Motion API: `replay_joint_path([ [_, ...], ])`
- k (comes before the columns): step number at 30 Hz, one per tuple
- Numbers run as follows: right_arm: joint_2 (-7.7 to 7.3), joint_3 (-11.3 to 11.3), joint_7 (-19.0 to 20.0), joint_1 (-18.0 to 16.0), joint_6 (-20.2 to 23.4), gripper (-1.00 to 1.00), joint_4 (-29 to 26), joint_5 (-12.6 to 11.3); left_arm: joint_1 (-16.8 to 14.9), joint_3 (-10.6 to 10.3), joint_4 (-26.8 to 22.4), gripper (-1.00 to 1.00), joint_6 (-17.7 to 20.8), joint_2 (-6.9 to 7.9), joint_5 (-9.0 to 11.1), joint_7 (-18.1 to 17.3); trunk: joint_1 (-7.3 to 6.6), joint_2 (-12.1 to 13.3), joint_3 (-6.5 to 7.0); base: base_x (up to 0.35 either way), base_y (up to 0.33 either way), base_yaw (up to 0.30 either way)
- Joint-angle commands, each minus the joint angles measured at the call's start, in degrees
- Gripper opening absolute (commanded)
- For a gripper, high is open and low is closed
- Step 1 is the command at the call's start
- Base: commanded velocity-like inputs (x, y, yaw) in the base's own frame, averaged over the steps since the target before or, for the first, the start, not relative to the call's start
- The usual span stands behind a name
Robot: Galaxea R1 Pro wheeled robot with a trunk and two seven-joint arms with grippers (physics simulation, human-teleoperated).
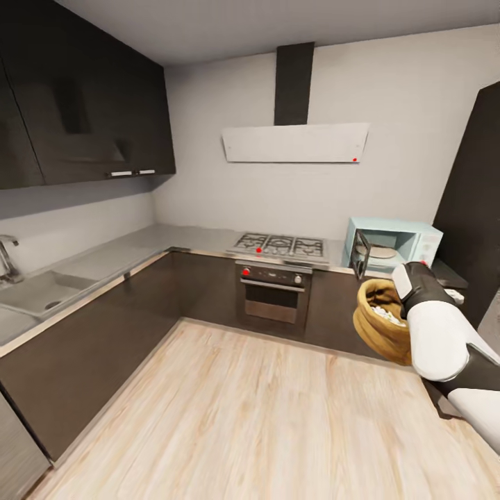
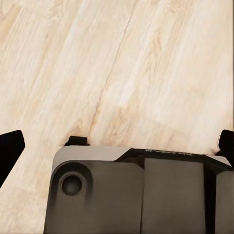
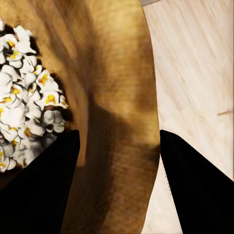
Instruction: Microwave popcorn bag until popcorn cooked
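The right gripper (image 3: pixel 117 180) has its two dark fingers closed on the wall of the popcorn bag (image 1: pixel 380 321), one inside and one outside, so the sack hangs upright in the air over the wooden floor (image 1: pixel 243 410) and the popcorn (image 3: pixel 27 92), white and puffed, stays heaped inside; the left gripper (image 2: pixel 117 146) points down at bare floor with its fingers spread wide, holding nothing; beyond the bag the microwave (image 1: pixel 399 243) sits on the bench (image 1: pixel 139 246), its door swung open, likely for the bag's passage; beside it lies the gas hob (image 1: pixel 280 244).
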Motion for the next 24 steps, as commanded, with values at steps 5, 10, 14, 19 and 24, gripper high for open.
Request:
replay_joint_path([
  [5, -0.19, -0.3, 0.3, 0.0, 0.3, -1.00, 0.0, 0.7, 0.0, 0.4, 0.1, 1.00, -0.2, 0.03, 0.1, 0.0, 0.02, 0.0, -0.02, 0.180, -0.286, -0.002],
  [10, -0.34, -0.3, 0.3, 0.0, 0.3, -1.00, 0.1, 0.7, 0.0, 0.4, 0.1, 1.00, -0.2, 0.07, 0.2, 0.0, 0.02, 0.0, -0.02, 0.232, -0.278, 0.000],
  [14, -0.42, -0.3, 0.4, 0.2, 0.3, -1.00, 0.0, 0.7, 0.0, 0.3, 0.1, 1.00, -0.2, 0.06, 0.1, 0.0, 0.02, 0.0, -0.02, 0.256, -0.260, 0.000],
  [19, -0.39, -0.3, 0.5, 0.4, 0.3, -1.00, 0.2, 0.7, 0.0, 0.4, 0.1, 1.00, -0.2, 0.11, 0.2, 0.0, 0.02, 0.0, -0.02, 0.264, -0.253, 0.000],
  [24, -0.47, -0.3, 0.6, 0.5, 0.3, -1.00, 0.3, 0.8, 0.0, 0.4, 0.1, 1.00, -0.2, 0.09, 0.2, 0.0, 0.02, 0.0, -0.02, 0.273, -0.241, 0.000],
])
